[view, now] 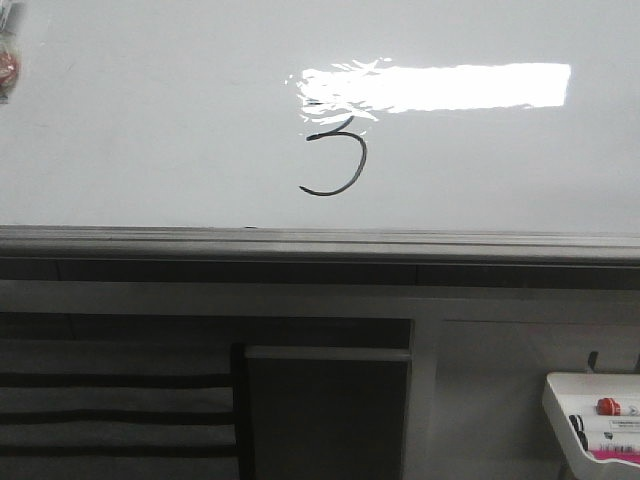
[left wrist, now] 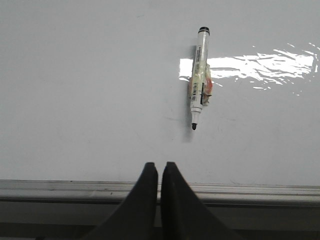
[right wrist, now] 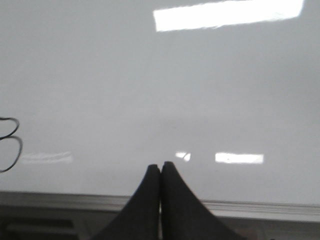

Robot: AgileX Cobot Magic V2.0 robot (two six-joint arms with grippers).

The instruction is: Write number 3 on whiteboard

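Note:
The number 3 (view: 335, 155), a thin black hand-drawn digit, stands on the whiteboard (view: 150, 130) just under the bright light reflection. Part of its curves shows at the edge of the right wrist view as the number 3 (right wrist: 12, 145). A white uncapped marker (left wrist: 198, 75) with an orange-taped middle rests against the whiteboard (left wrist: 75, 90), well beyond my left gripper (left wrist: 160, 166). That gripper is shut with nothing in it, down by the board's lower rail. My right gripper (right wrist: 160, 166) is shut and empty too, off to the side of the digit. Neither gripper shows in the front view.
A grey metal rail (view: 320, 243) runs along the board's lower edge. A small white tray (view: 600, 420) holding markers hangs at the lower right. Below the rail stands a dark panel (view: 325, 415). A taped object (view: 6, 62) peeks in at the board's far left.

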